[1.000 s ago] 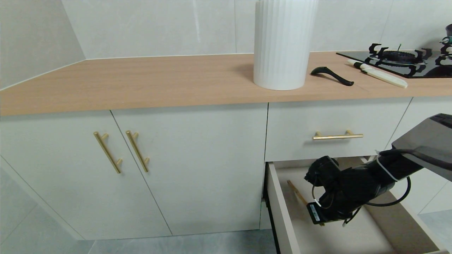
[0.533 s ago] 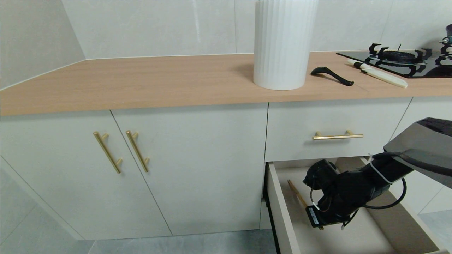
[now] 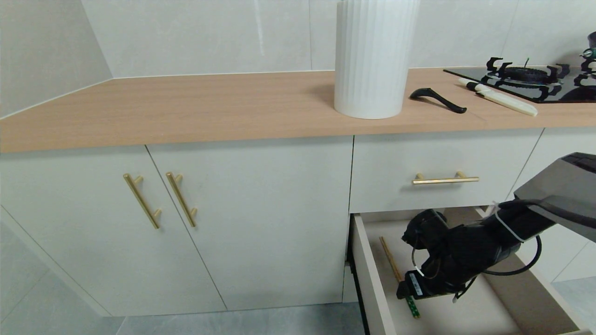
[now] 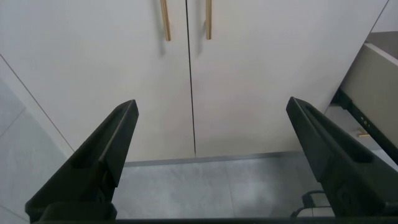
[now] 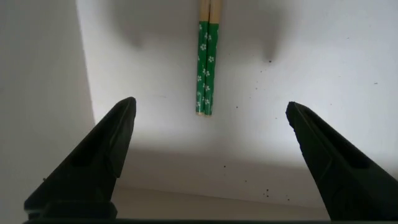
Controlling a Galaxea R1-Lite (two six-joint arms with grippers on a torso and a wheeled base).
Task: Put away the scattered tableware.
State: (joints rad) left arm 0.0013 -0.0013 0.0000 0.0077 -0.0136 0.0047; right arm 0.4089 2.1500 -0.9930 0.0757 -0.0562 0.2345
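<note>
Wooden chopsticks [image 5: 207, 56] with green flowered ends lie side by side on the pale floor of the open drawer [image 3: 368, 274]. They run from its back toward its front, close along its left wall, with the green ends nearest the drawer's front. Nothing grips them, so they rest flat under their own weight, which suits a pair meant to be stored there. Directly above them inside the drawer hangs the right claw [image 5: 209, 106], released, its two dark fingers spread wide to either side of the pair and touching neither stick. By my reading this item is already put away, and the arm's next job is to climb out of the drawer without catching its walls or nudging the sticks askew. Above the drawer and a little toward its right, on the wooden desk [image 3: 186, 107], a black utensil [image 3: 437, 100] and a white knife [image 3: 505, 101] lie loose; these look like the tableware left to collect, so the task seems only partly done. A tall white ribbed vessel [image 3: 372, 56] stands on the desk above the drawer's left end, and a hob [image 3: 526, 81] sits farther to the right. Well to the drawer's left, the left claw [image 4: 211, 106] is likewise spread and empty, facing the closed cupboard doors [image 4: 186, 74] low near the floor.
</note>
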